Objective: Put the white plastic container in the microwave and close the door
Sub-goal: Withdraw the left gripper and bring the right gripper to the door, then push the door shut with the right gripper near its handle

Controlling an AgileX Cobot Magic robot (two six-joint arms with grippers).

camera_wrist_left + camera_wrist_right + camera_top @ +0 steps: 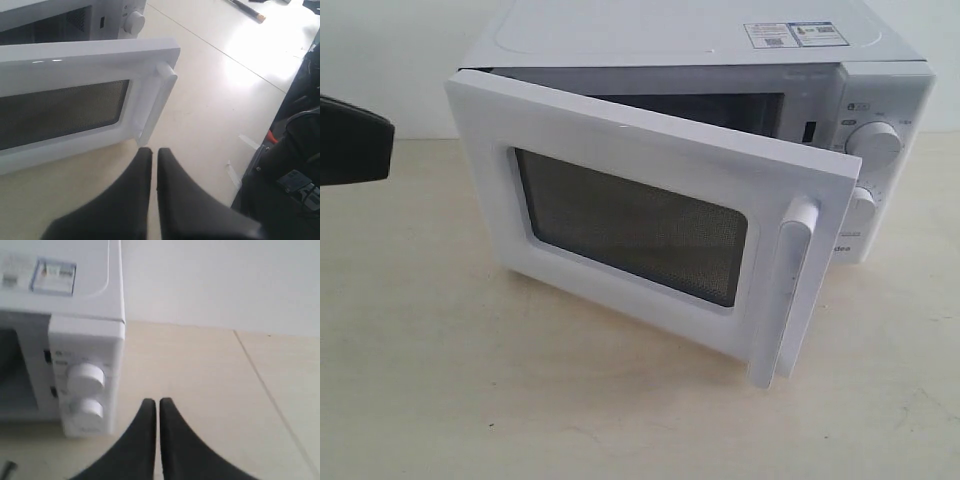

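You have a boxy white microwave (pixel 700 35), its white door (pixel 620 140) with a dark fine-mesh window (pixel 630 225), a pale beige tabletop (pixel 440 380), a black left gripper (pixel 154 150) and a black right gripper (pixel 157 401).

The boxy white countertop microwave (pixel 670 35) stands far on the pale wooden table (pixel 470 390), its white door with dark mesh window (pixel 620 150) partly open.

Here's the left end effector (pixel 154 150): two matte black fingers (pixel 190 205), broad at the root, tapering to blunt rounded tips. Over to the right end effector (pixel 157 402), same build: plain black wedges, smooth-faced, faint sheen along the inner edges. On the exterior camera the left arm (pixel 350 140) shows only as a black rounded block, greyer along its top edge.
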